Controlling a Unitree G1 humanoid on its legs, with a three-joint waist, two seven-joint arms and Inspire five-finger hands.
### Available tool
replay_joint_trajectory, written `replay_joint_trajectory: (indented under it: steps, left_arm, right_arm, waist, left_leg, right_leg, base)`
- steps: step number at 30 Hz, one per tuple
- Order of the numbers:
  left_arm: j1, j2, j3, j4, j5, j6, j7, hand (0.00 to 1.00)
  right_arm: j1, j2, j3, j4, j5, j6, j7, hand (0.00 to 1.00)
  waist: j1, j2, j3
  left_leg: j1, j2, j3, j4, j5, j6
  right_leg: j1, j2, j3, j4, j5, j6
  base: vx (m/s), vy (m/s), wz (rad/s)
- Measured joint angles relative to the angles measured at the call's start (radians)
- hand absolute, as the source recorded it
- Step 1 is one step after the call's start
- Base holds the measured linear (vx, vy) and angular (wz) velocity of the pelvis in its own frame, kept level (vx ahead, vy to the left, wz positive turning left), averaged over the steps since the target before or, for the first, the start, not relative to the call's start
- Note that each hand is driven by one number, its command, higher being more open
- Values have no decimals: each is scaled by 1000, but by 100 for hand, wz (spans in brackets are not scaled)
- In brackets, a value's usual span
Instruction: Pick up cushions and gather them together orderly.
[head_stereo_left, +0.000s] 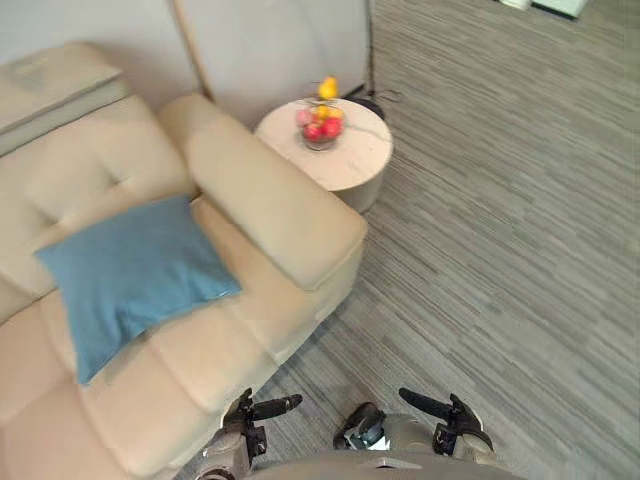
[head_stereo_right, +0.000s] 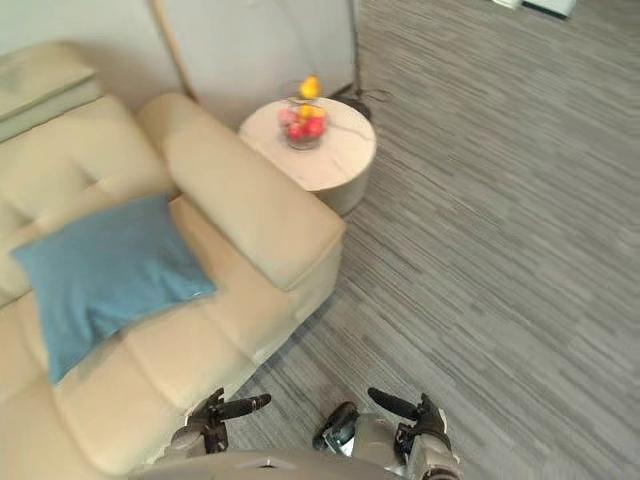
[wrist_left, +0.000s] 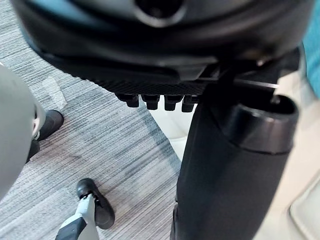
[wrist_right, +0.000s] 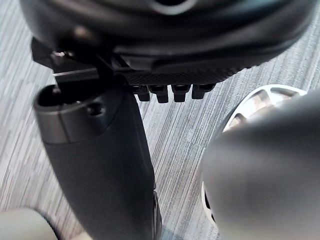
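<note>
The left hand (head_stereo_left: 247, 418) hangs low just off the front edge of the sofa. Its fingers are loosely apart and its thumb sticks out sideways, and it holds nothing. The right hand (head_stereo_left: 455, 418) is further out from the sofa, over the grey striped carpet (head_stereo_left: 500, 230). It is slack too, with its thumb pointing back toward the sofa and nothing in its grasp. In its own wrist view the right hand's fingers (wrist_right: 167, 93) show as a short row beside the thumb, with bare carpet past them.

The large cream leather sofa (head_stereo_left: 285, 215) has a tufted back and a broad padded armrest. On its seat lies the square blue fabric cushion (head_stereo_left: 135, 275), tipped up against the sofa's back and well in from the front edge. It is well apart from both hands. It is the one cushion in sight, so I cannot tell where any others lie or where on the sofa they are to be gathered.

Just past the sofa's armrest stands a round pale stone-topped side surface (head_stereo_left: 355, 165). It carries a glass bowl of red and yellow fruit (head_stereo_left: 320, 125).

By my reading the task has barely begun. No cushion is lifted and none is stacked or lined up. What is left is likely the reach over the sofa's front edge to the blue cushion, the grasp, and setting it neatly with the rest.
</note>
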Motion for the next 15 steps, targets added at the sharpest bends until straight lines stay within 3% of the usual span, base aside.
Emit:
replay_joint_trajectory:
  steps: [1, 3, 4, 5, 6, 7, 8, 9, 11, 13, 15]
  left_arm:
    - [-3, 3, -11, 2, 9, 1, -4, 100]
    - [1, 19, -20, 10, 19, 2, -4, 100]
    - [6, 27, -21, 11, 20, 3, -3, 100]
    - [13, 32, -17, 8, 18, 1, 1, 100]
    - [10, 36, -17, 8, 19, -3, 2, 100]
    - [7, 40, -12, 4, 17, -19, 4, 100]
    - [7, 41, -12, -2, 16, -21, 4, 100]
    - [10, 44, -6, -22, -1, -24, 4, 100]
    - [11, 44, 4, -42, -23, -34, 3, 100]
    - [10, 36, 18, -53, -24, -39, 4, 100]
    - [7, 19, 25, -72, -33, -41, 6, 100]
  right_arm:
    - [-2, -1, -4, 7, 1, 3, -1, 100]
    - [5, 0, 4, 7, 1, 3, -2, 100]
    - [5, 0, 23, 7, 1, 2, -1, 100]
    - [6, 3, 34, 7, 2, 0, -3, 100]
    - [5, 7, 37, 10, 1, 0, -4, 100]
    - [-7, 6, 42, 29, 2, 0, -8, 100]
    - [-9, 3, 42, 36, 2, 0, -8, 100]
    - [-12, 2, 40, 53, 4, 3, -11, 100]
    - [-7, 6, 35, 52, 7, 4, -15, 100]
    - [4, 6, 30, 36, 9, 3, -17, 100]
    - [14, 7, 28, 26, 10, 6, -24, 100]
  waist:
    - [-3, -3, 3]
    - [-6, -6, -1]
    - [-6, -7, 1]
    - [-6, -3, 7]
    - [-3, -6, 12]
    - [1, -4, 22]
    - [3, -7, 24]
    - [16, -16, 33]
    - [31, -24, 39]
    - [32, -24, 39]
    - [46, -23, 40]
  left_leg:
    - [-9, -5, -11, 30, 2, -3]
    - [-22, 50, -9, 183, 22, 11]
    - [-43, 112, -27, 331, 39, 37]
    - [-94, 184, -97, 510, 53, 97]
    - [-127, 202, -143, 585, 25, 103]
    - [-256, 175, -321, 713, -68, 76]
    - [-278, 163, -355, 717, -82, 72]
    - [-336, 112, -452, 698, -119, 67]
    - [-442, 43, -591, 585, -132, 56]
    - [-498, 5, -678, 500, -130, 52]
    - [-565, -77, -864, 317, -106, 15]
  right_leg:
    - [5, 9, 29, -6, -6, -1]
    - [20, 39, 75, -15, -16, 7]
    - [39, 66, 110, -37, -15, 9]
    - [70, 101, 151, -79, -6, 9]
    - [81, 117, 172, -96, 1, 5]
    - [117, 149, 248, -136, 7, -10]
    - [125, 153, 267, -142, 8, -6]
    - [155, 163, 324, -161, 15, 3]
    - [197, 174, 424, -174, 18, 13]
    - [208, 176, 473, -175, 12, 23]
    - [218, 185, 592, -175, 4, 41]
  base:
    - [85, -109, -95]
    - [75, -133, -81]
    - [90, -190, -89]
    - [88, -200, -97]
    - [98, -159, -133]
    - [63, -73, -111]
    - [108, -24, -151]
    - [79, 14, -130]
    - [88, 27, -150]
    - [117, 57, -111]
    - [155, 67, -160]
